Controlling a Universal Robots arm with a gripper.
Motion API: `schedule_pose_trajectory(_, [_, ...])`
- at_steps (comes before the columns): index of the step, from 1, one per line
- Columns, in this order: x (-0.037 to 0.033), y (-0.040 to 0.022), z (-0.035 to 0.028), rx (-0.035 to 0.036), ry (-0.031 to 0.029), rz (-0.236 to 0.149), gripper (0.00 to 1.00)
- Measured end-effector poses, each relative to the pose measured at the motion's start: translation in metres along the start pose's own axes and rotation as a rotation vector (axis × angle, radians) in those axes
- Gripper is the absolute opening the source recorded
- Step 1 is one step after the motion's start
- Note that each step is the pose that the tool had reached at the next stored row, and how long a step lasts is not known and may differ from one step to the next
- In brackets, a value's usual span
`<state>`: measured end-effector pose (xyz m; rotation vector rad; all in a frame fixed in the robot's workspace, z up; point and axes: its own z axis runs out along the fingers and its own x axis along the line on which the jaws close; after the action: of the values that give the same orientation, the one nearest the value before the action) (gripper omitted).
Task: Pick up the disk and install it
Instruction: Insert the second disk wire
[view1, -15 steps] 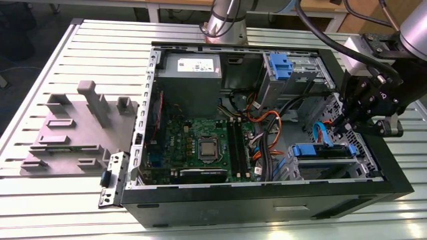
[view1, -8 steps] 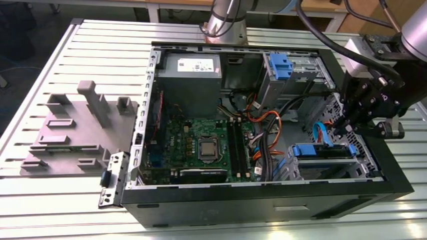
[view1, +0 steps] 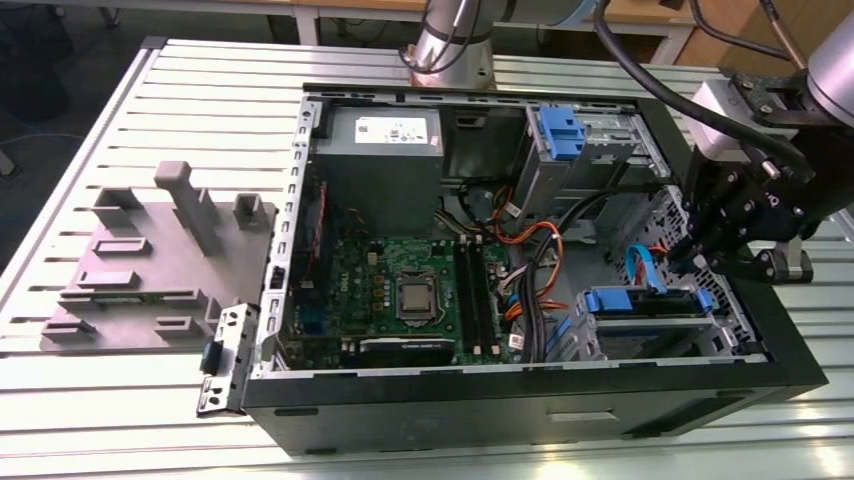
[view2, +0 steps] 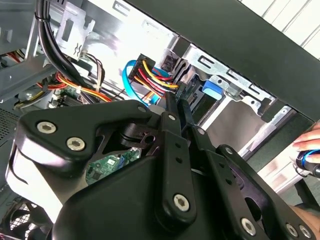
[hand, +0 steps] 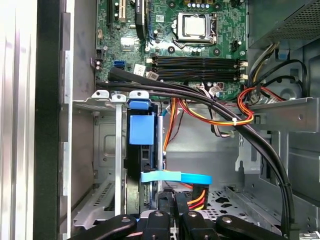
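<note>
The black linkage-type end effector (view1: 742, 225) is positioned at the open black computer case (view1: 534, 400), on the exterior view's right, above the drive cage. In both wrist views its fingers (hand: 172, 212) are drawn narrowly together, with nothing visibly held between them. The disk (hand: 141, 165), a flat drive with blue plastic rails, sits seated edge-on in the metal drive cage (hand: 107, 150), directly beside the fingertips. A blue flat cable (hand: 175, 177) runs to it. The case rests on a slatted white table (view1: 107, 400).

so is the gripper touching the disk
Cannot tell. In the first wrist view the gripper sits right at the disk in its bay, but no contact or gap shows.
</note>
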<state>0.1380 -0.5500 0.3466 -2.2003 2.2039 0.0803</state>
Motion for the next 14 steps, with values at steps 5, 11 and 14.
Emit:
schedule_pose_trajectory(5, [0.0050, 0.0000, -0.0002, 0.0000, 0.0000, 0.000, 0.16])
schedule_pose_trajectory(11, [0.0118, 0.0000, -0.0006, 0.0000, 0.0000, 0.000, 0.16])
schedule_pose_trajectory(14, [0.0148, 0.0000, -0.0007, 0.0000, -0.0001, 0.000, 0.16])
